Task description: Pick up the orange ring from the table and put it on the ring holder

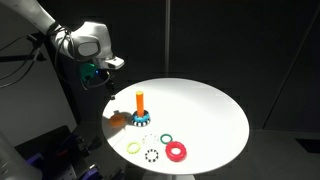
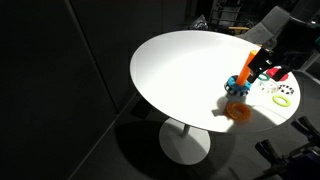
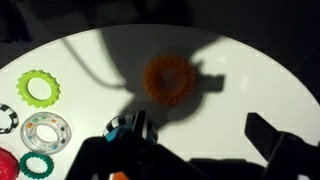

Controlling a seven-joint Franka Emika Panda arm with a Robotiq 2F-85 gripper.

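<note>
The arm is being held raised at the edge of the round white table (image 1: pixel 200 100), with its wrist bent so that the gripper (image 1: pixel 103 68) is being pointed downward and inward toward the tabletop in an exterior view. It is being kept well above the surface, and nothing is being touched by it.

In the wrist view the gripper (image 3: pixel 188 145) is being seen as two dark fingers at the bottom of the picture. The jaws are being held wide apart, and nothing is being pinched between them.

The orange ring (image 3: pixel 168 80) is being shown flat on the table, inside the shadow being cast by the arm and roughly centred ahead of the spread fingers. In both exterior views the ring (image 1: pixel 118 121) (image 2: pixel 240 110) is lying just beside the base of the ring holder (image 1: pixel 140 108) (image 2: pixel 243 78), apart from the peg. The holder is standing upright, with a blue ring being carried on its peg.

The other rings are being grouped together on the table on the far side of the holder from the arm: a yellow-green ring (image 1: pixel 133 146), a red ring (image 1: pixel 177 150), a green ring (image 1: pixel 166 138) and a black-and-white ring (image 1: pixel 151 155). In the wrist view a clear ring (image 3: pixel 45 130) is also being shown among them.
</note>
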